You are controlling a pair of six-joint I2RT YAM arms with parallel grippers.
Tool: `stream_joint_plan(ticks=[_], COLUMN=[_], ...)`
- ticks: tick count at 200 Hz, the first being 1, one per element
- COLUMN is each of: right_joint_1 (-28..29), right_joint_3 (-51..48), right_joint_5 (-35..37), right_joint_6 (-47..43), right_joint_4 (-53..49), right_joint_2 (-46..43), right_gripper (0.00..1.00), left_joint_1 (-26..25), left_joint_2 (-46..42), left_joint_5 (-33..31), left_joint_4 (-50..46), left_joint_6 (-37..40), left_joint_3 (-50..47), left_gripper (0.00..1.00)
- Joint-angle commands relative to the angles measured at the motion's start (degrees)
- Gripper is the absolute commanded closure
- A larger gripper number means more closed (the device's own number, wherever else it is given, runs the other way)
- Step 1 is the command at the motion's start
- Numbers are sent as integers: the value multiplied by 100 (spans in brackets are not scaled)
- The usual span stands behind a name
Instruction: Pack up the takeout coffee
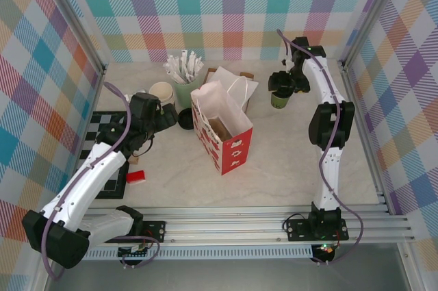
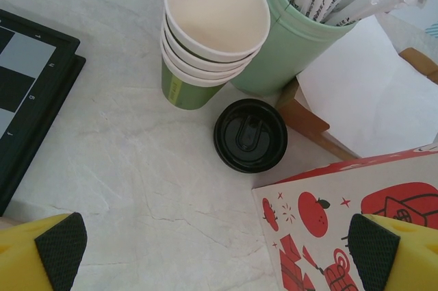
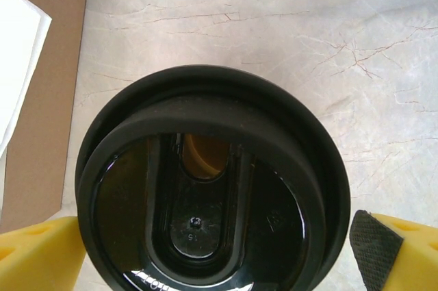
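- My right tool (image 3: 217, 253) stands wide, one yellow finger to each side of the takeout coffee (image 1: 278, 99), holding nothing yet. I cannot tell whether either pad touches the cup.
- The coffee stands upright on the worktop (image 1: 294, 161) at the far right. It is well apart from the red-and-white paper bag (image 1: 222, 133), which stands open at the middle.
- My left tool (image 2: 217, 250) is wide too and empty. It hangs above the stack of lidless cups (image 2: 212, 31) and the loose black lid (image 2: 250, 135), just beside the bag.
- I judge the cup light and its thin paper wall soft, so a hard squeeze would dent it. It may hold liquid, though I cannot be sure.
- Its black plastic top is stiff and glossy, so likely slippery. Pressing there could pop it off the rim.
- The place to take hold is the green wall just under that top, across the widest part, where the rim stiffens the paper. I would close gently, only until it stops slipping.
- It should stay upright all the way to the bag. Tilted, it may leak through the sip hole.
- The bag's mouth looks narrow and its walls flimsy, so the lowering calls for a straight descent.
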Motion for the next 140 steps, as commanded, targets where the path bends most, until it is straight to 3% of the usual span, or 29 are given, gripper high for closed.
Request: stream_joint_plan(ticks=[1, 59, 112, 140], right_joint_1=[33, 33, 33, 42], right_joint_3=[201, 212, 158, -458], right_joint_5=[-34, -131, -350, -437], right_joint_6=[30, 106, 135, 160], right_joint_4=[-115, -179, -276, 7], right_joint_2=[114, 116, 27, -345], right_gripper=[1, 21, 29, 29], left_joint_1=[90, 90, 90, 90], left_joint_2=[18, -22, -21, -89], left_joint_5=[-19, -17, 41, 87], left_joint_4=[-194, -201, -224, -147], left_joint_6=[140, 149, 193, 209], left_joint_3=[164, 126, 130, 96], left_gripper=[0, 0, 0, 0])
